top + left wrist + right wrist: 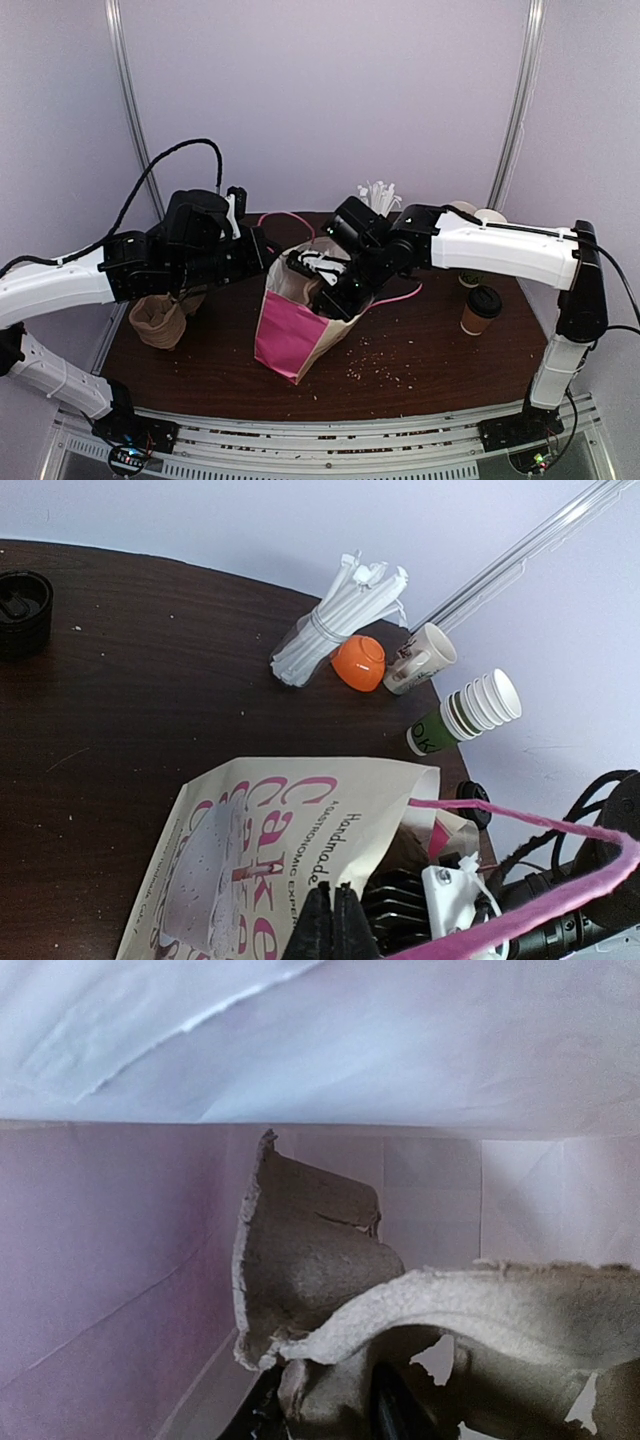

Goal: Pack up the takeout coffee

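Gripping with the right gripper (325, 1412) a torn pulp cup carrier (320, 1280), clamped between dark fingers deep inside the paper bag (292, 335). Hemmed in there by pale bag wall on every side. Pinching with the left gripper (334, 925) the bag's left rim, fingers pressed flat together just beside a pink cord handle (530, 880). Hardly any free room at the bag's mouth, taken up by the right wrist and the carrier. Leaning bag, its base near the front edge of the table (430, 350).

To the right of the bag, well apart from it and outside it: the takeout coffee (481, 310), upright on the bare wood under the right forearm, near the table's right edge. Open dark surface between bag and cup, dotted with crumbs (385, 365).

By count: one lidded coffee, one bag with two pink handles, one bundle of white straws (340, 620), one orange cup (360, 663), one beige mug (420, 658), one stack of white-and-green cups (470, 712), all four crowded at the far edge by the wall. One more brown pulp piece (158, 322) under the left arm, near the left edge.
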